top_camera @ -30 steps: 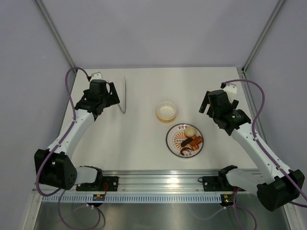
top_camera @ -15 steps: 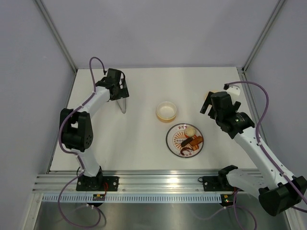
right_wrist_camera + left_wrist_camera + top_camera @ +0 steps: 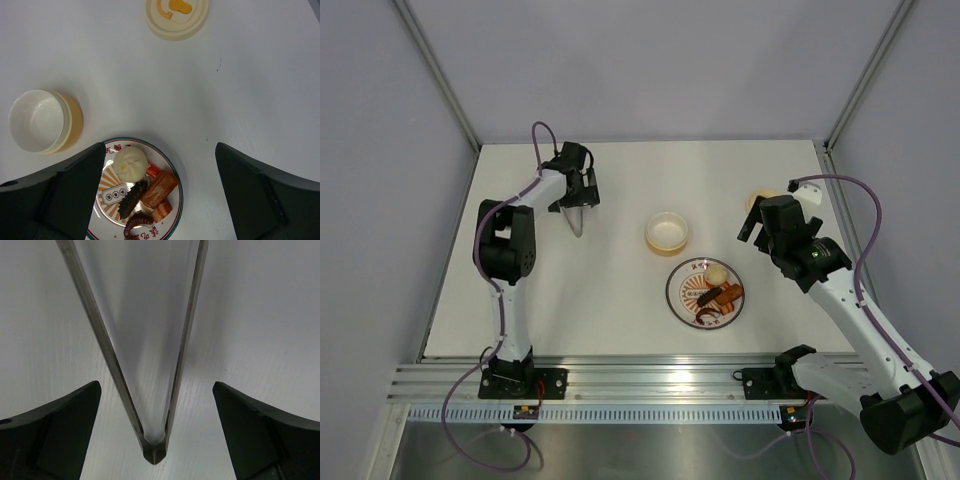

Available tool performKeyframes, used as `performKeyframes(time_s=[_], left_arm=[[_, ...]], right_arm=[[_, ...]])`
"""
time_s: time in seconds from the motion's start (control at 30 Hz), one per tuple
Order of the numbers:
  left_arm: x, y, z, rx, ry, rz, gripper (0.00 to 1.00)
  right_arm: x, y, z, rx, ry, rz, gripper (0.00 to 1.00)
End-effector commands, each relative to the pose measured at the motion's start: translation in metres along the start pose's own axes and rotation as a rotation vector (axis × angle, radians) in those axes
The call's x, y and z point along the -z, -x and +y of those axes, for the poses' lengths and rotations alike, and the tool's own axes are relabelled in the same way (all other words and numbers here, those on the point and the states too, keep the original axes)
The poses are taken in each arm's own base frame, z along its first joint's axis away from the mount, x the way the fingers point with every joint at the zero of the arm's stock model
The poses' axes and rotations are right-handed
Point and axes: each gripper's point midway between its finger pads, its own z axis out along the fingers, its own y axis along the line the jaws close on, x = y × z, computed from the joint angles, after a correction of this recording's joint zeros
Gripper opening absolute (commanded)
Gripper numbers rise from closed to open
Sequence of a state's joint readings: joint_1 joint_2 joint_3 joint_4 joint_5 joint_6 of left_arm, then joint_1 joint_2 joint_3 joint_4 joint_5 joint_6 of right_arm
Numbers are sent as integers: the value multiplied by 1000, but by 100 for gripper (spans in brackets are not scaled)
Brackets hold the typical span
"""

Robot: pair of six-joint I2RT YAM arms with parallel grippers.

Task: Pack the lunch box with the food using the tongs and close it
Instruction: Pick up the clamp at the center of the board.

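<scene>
Where the table [image 3: 620, 300] reaches the top view's upper left, the tongs [image 3: 154, 452] lie with their long axis up-down, mostly hidden under the left gripper [image 3: 577, 200], whose wide-open jaws flank the joined end without touching it; in the wrist view that end points at the bottom edge and both arms run off the top. At right, the right gripper [image 3: 750, 215], spread and empty, half hides the lid [image 3: 176, 17]; the plate [image 3: 672, 290] sits below centre, the box [image 3: 666, 233] just above, the food [image 3: 131, 161] on the plate, dark bits blurry.
</scene>
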State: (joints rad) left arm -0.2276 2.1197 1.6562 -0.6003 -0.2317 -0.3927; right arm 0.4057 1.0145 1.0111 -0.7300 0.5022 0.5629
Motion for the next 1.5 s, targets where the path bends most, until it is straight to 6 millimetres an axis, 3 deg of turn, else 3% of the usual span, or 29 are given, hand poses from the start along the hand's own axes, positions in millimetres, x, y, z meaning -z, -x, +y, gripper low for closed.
performKeyframes(time_s=[0.0,0.5,0.63,0.8,0.93,1.03,1.07,1.2,1.33,1.47], left_arm=[[-2,20,-3,34,-30,-26,99],[-32,13,10,16,-16,15,83],[-28,15,7,17,-39,7,70],[-20,16,9,3,-46,-15,43],[-6,23,11,0,-53,-52,36],[13,28,8,-3,-71,-86,35],[27,35,5,-1,-85,-117,35],[55,30,-3,-32,-94,-171,35],[77,9,-17,-89,-104,-177,22],[97,-14,-33,-149,-138,-169,22]], right_arm=[[3,-1,-2,-25,0,4,99],[6,-7,-7,-63,-16,16,100],[8,-7,-8,-76,-14,14,99],[12,-4,-9,-80,-11,9,99],[14,-3,-9,-81,-7,5,99],[14,-3,-9,-75,-6,3,99],[13,-3,-11,-68,-13,3,99],[14,1,-11,-51,-20,-6,99],[14,4,-9,-42,-7,-16,99],[13,5,-7,-36,2,-20,100]])
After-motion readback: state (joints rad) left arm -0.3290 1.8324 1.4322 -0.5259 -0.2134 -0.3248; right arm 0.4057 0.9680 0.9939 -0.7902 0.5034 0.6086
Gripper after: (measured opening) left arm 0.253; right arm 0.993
